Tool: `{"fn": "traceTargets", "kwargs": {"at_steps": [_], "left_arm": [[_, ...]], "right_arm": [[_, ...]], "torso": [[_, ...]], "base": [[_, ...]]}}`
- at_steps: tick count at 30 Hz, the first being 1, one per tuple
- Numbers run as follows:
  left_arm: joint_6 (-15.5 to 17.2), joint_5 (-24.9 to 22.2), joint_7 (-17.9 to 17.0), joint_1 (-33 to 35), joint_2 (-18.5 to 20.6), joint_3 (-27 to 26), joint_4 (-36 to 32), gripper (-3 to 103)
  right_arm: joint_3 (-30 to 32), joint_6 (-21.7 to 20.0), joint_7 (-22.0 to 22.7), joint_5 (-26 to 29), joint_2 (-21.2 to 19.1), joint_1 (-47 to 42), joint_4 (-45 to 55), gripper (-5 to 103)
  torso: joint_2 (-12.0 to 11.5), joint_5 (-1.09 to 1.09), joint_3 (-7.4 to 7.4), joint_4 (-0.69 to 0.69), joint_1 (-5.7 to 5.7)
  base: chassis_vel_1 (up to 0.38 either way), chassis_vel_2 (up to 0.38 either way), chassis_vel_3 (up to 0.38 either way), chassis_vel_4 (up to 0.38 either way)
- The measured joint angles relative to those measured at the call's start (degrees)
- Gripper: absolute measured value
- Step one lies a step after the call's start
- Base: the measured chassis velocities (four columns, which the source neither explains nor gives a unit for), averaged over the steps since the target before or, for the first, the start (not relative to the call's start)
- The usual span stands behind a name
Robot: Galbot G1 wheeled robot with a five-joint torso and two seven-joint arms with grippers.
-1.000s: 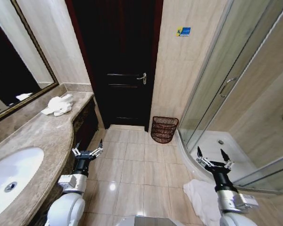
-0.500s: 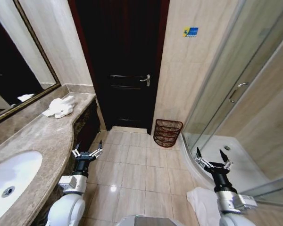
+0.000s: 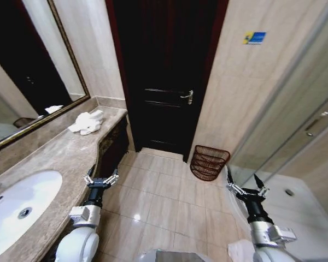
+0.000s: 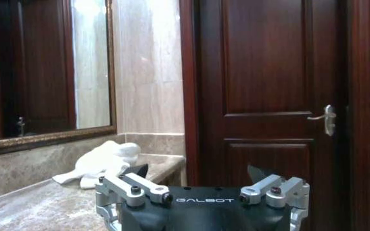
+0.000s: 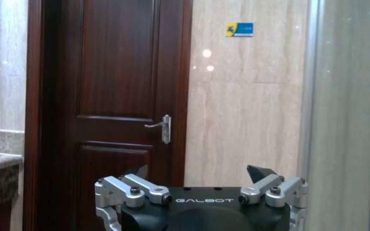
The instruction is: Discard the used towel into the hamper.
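Both arms held low in front of the torso, forearms pointing forward over the floor tiles. Left tool sits just beside the tabletop edge, fingers spread wide, nothing between them. Right tool the same: spread wide, empty, over the tiles near the shower enclosure.

Sink basin set into the near end of the tabletop. A pale patch shows on the floor at the bottom edge beside the right arm; possibly cloth, too little of it in view to tell.

Farther along the tabletop, a crumpled white towel lies near the wall, below the mirror, well apart from either tool. The left wrist view shows it ahead of that tool, on the stone surface.

Hamper stands on the floor against the wall between the dark door and the shower enclosure, open and upright.

Judgement: approach stage, nothing grasped yet. Next move calls for closing on a towel until a tool can reach it; left arm is the nearer one to the tabletop towel.
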Motion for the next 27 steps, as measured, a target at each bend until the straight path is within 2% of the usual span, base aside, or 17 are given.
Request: {"fn": "traceTargets", "kwargs": {"at_steps": [27], "left_arm": [[-0.89, 0.95, -1.14, 0.51, -1.38, 0.14, 0.51, 100]], "right_arm": [[-0.14, 0.92, 0.34, -0.46, -0.30, 0.05, -0.63, 100]], "torso": [[0.00, 0.00, 0.00, 0.00, 0.01]], "base": [[-0.124, 0.143, 0.140, -0.133]]}}
